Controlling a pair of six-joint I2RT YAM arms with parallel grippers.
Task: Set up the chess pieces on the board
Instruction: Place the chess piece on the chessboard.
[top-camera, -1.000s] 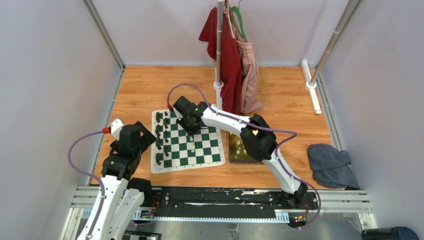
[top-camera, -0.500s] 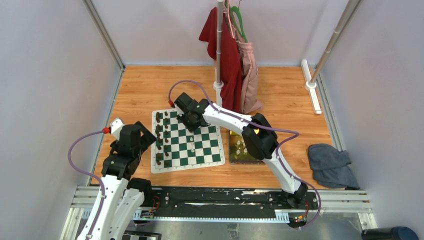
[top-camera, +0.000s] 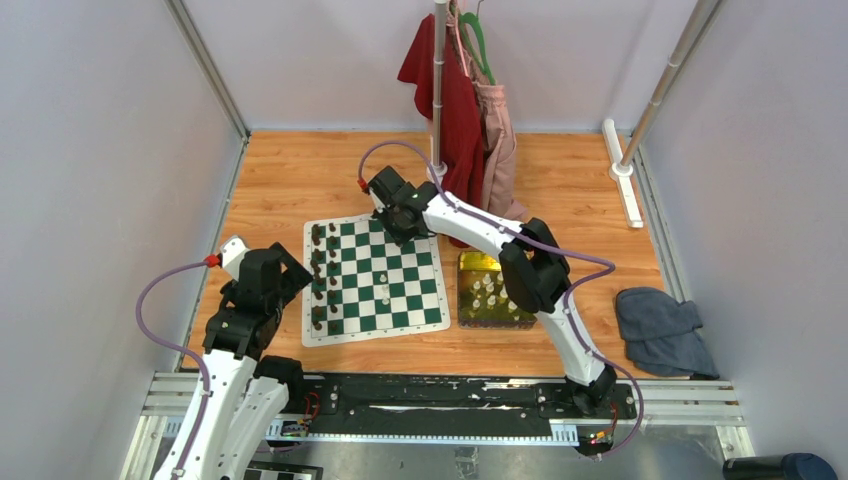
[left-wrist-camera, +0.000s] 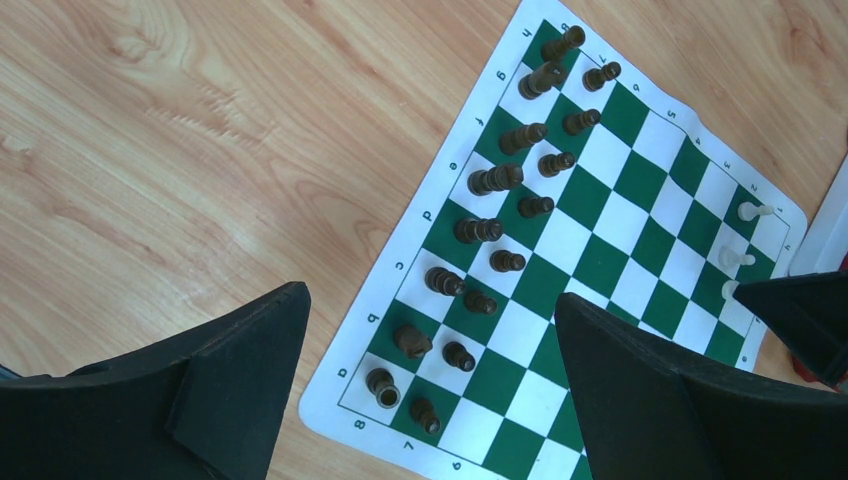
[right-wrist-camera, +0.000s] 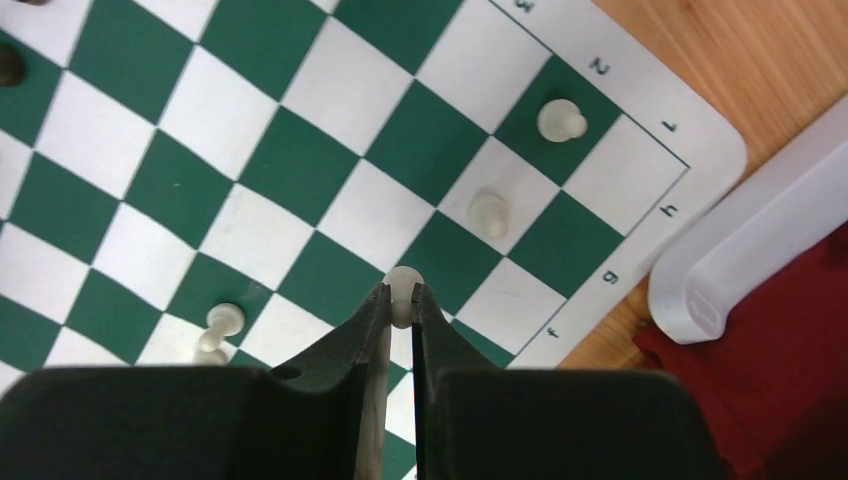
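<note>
The green and white board (top-camera: 318, 335) lies on the wooden table. My right gripper (right-wrist-camera: 401, 292) is shut on a cream-white pawn (right-wrist-camera: 401, 281), held over the board's far right part near file f; in the top view this gripper (top-camera: 400, 224) is at the board's far edge. Two cream pawns (right-wrist-camera: 560, 120) (right-wrist-camera: 490, 212) stand on squares near it, and another cream piece (right-wrist-camera: 225, 320) stands further left. My left gripper (left-wrist-camera: 430, 297) is open and empty, hovering beside the board's left edge (top-camera: 272, 275).
Dark brown chessmen (left-wrist-camera: 500, 180) fill the two left columns of the board. A yellow-green tray (top-camera: 465, 262) with several cream pieces sits right of the board. A clothes stand pole (top-camera: 438, 100) with red cloth (top-camera: 458, 120) rises just behind my right gripper. A grey cloth (top-camera: 660, 330) lies far right.
My right gripper has moved from the board's middle toward its far right part. The left arm has not moved.
</note>
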